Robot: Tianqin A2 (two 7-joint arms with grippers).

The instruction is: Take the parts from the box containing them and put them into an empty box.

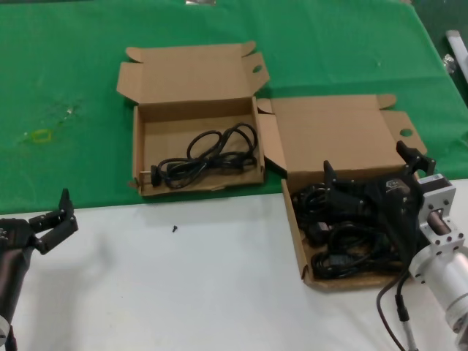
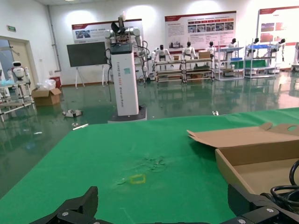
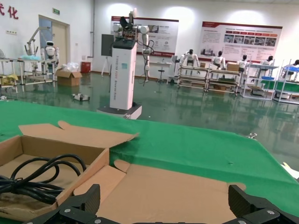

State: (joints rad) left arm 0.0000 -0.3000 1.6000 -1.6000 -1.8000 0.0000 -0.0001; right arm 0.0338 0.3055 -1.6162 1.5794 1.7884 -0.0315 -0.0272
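Note:
The right-hand cardboard box point(image 1: 295, 232) holds several black cord bundles point(image 1: 344, 252). My right gripper point(image 1: 369, 167) hovers over the far part of this box, wide open and empty. In the right wrist view the right gripper point(image 3: 166, 207) is above the box's flat lid point(image 3: 187, 186). The left-hand box point(image 1: 196, 186) with the wavy front wall holds one cord bundle point(image 1: 208, 155), also seen in the right wrist view point(image 3: 32, 179). My left gripper point(image 1: 53, 223) is open and empty over the white table at the near left, well apart from both boxes.
A green cloth point(image 1: 66, 80) covers the far table and a white surface point(image 1: 183, 285) the near part. A small black bit point(image 1: 174, 228) lies on the white. A yellow ring point(image 1: 42, 135) lies on the cloth at the far left. Both lids lie open.

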